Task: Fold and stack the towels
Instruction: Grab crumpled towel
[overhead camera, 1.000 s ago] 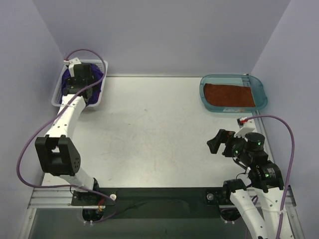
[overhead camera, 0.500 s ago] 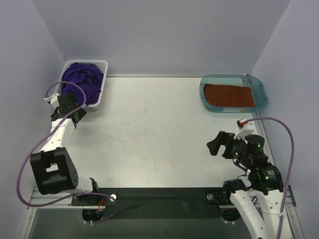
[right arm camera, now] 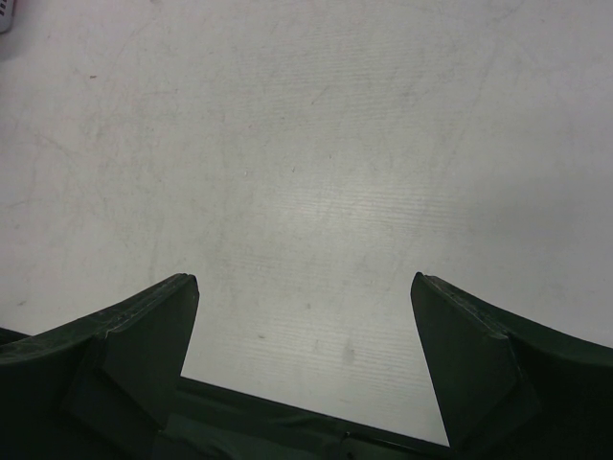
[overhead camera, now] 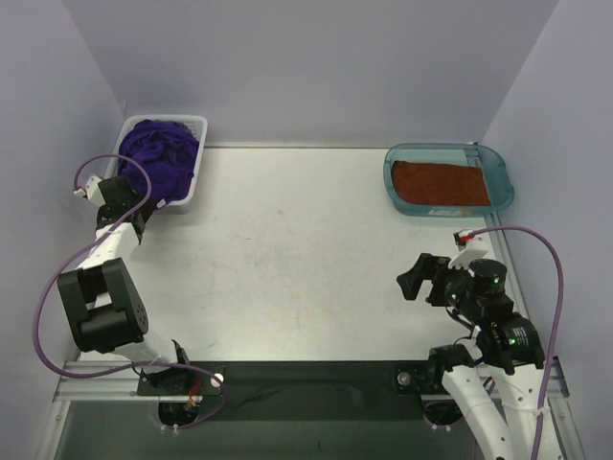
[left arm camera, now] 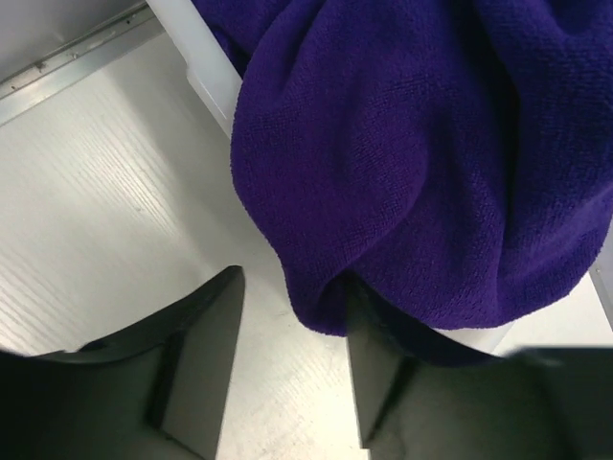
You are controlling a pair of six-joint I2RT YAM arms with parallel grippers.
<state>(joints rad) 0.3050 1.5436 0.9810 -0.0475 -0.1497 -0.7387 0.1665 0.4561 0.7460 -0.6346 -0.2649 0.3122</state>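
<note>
Purple towel's edge lies between the outstretched left gripper's [left arm camera: 294, 287] parted fingers [left arm camera: 206, 355]; right gripper [right arm camera: 305, 287] hovers spread.

You see deep purple terry-cloth towels [overhead camera: 161, 153] in the white slotted plastic basket [overhead camera: 200, 158] and a rust-orange terry towel [overhead camera: 441, 182] in the translucent teal plastic tray [overhead camera: 504, 177]. Your flat bench [overhead camera: 287, 249] is off-white with faint grey streaks. The left arm [overhead camera: 101, 307] and right arm [overhead camera: 493, 321] are black and white, with purple cables [overhead camera: 522, 228]; green lights dot the right one.
</note>
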